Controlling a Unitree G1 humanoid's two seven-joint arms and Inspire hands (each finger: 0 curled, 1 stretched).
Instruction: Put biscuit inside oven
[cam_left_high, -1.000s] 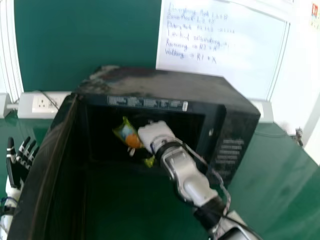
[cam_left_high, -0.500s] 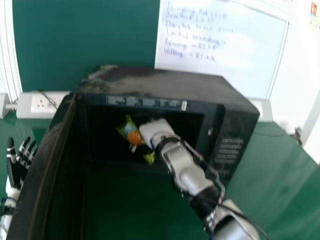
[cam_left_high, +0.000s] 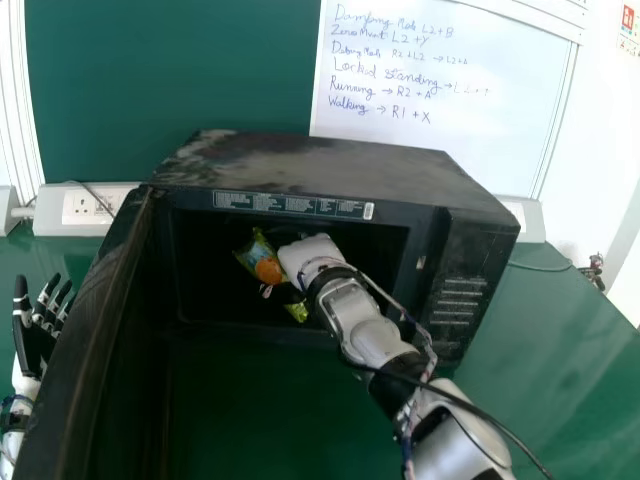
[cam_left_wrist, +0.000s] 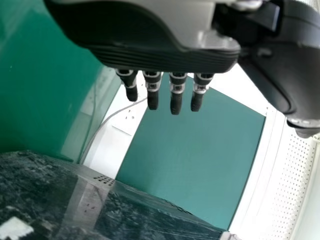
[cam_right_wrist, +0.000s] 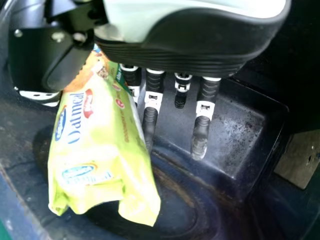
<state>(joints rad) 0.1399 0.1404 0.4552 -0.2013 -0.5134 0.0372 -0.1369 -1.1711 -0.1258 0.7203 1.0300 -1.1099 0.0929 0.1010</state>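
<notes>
Placing step; right robot hand (cam_left_high: 308, 258) is pinching biscuit packet (cam_right_wrist: 97, 150) inside microwave oven (cam_left_high: 330, 170), near far edge of counter (cam_left_high: 570, 335); next needing lowering, letting go; left robot hand (cam_left_high: 35, 343) is hanging open.

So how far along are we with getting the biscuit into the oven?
Nearly there, it seems. The oven door is open, and the biscuit pack is already inside the cavity. The right hand is in there too, with the pack between its thumb and fingers. What's left is probably letting go and drawing the hand out; the door would need shutting only if you want it closed.
</notes>
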